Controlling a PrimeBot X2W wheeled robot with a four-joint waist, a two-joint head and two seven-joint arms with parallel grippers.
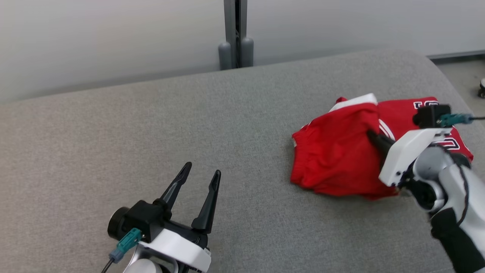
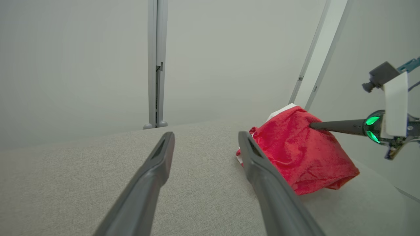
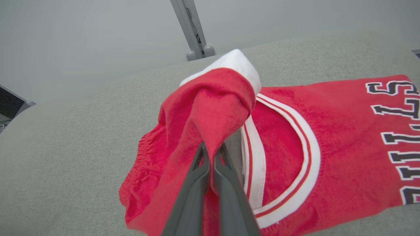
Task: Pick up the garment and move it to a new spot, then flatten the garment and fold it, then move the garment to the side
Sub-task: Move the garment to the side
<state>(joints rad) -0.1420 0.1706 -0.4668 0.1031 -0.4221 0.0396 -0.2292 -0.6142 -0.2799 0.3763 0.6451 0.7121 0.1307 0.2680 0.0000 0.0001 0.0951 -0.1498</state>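
The left gripper [image 1: 202, 168] hovers nearest, at the lower left of the head view over bare grey tabletop [image 1: 113, 151]. Its jaws are spread wide and empty, well apart from the cloth.

Farther right, the right gripper [image 1: 373, 137] has its jaws clenched on a fold of the red garment [image 1: 333, 155]. The right wrist view shows the two fingers [image 3: 197, 183] pressed together with the cloth pinched between them.

The garment lies on the right part of the tabletop. Its long axis runs left to right in the head view, with the bunched end toward the middle and the lettered end toward the right edge.

The right wrist view gives the detail: a curved white band with red stripes [image 3: 308, 154], black-and-white letters [image 3: 400, 131] on the flat part, and a white layer [image 3: 236, 64] at the top of the raised fold. From the left wrist view the garment [image 2: 305, 154] reads as a red heap that hides the letters. The right gripper [image 2: 311, 124] enters it tilted downward from the side.

Beyond the far edge stand a grey post [image 1: 235, 34] and a pale wall [image 1: 113, 38].
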